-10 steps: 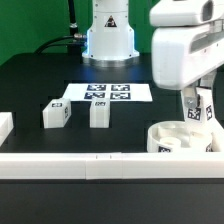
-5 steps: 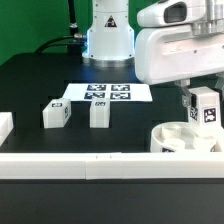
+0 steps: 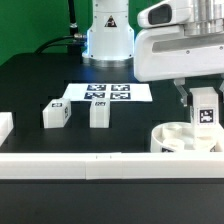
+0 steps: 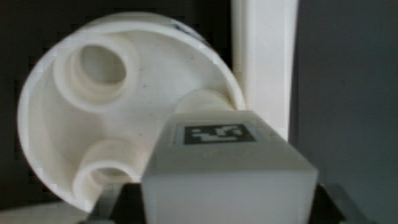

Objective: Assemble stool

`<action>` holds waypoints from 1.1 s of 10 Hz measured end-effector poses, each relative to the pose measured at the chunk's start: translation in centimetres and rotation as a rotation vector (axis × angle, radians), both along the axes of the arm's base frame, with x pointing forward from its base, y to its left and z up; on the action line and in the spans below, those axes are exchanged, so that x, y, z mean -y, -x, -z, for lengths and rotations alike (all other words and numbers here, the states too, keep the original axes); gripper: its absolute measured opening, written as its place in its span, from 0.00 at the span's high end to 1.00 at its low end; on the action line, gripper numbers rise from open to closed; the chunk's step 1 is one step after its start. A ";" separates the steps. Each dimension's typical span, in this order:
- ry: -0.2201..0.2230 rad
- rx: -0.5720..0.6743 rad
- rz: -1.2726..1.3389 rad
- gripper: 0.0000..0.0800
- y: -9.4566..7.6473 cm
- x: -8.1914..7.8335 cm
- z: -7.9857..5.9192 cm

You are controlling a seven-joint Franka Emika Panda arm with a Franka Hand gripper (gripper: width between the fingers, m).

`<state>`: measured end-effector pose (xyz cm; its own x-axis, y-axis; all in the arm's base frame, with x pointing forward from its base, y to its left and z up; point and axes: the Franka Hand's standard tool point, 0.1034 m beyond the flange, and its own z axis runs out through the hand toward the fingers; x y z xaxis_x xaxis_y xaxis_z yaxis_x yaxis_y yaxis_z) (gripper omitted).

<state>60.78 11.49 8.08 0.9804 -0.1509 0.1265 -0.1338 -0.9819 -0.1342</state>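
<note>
While the end effector (image 3: 203, 97) clamps one leg block (image 3: 206, 116) upright, it hangs over the seat (image 3: 176, 138), at the exterior view's right. 2 spare legs (image 3: 55, 114) (image 3: 99, 113) stand on the counter (image 3: 30, 85).

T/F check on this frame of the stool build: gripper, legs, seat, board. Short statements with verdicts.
1. The gripper is shut on a white rectangular leg block that bears a black-and-white tag. True.
2. Three more leg blocks stand loose on the table. False: only two stand on the black table, the left loose block and the right loose block.
3. The round white plastic disc seat sits at the exterior view's left. False: it is at the right, just below the held block.
4. Every seat socket is filled. False: the wrist view shows an empty socket.
5. The marker board lies beyond the two loose blocks. True.
</note>
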 end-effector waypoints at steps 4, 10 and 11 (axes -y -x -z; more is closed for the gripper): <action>-0.128 -0.059 0.615 0.58 0.4 -0.7 0.2; -0.230 -0.129 1.026 0.58 0.4 -1.0 0.2; -0.276 -0.160 1.174 0.58 0.4 -1.0 0.2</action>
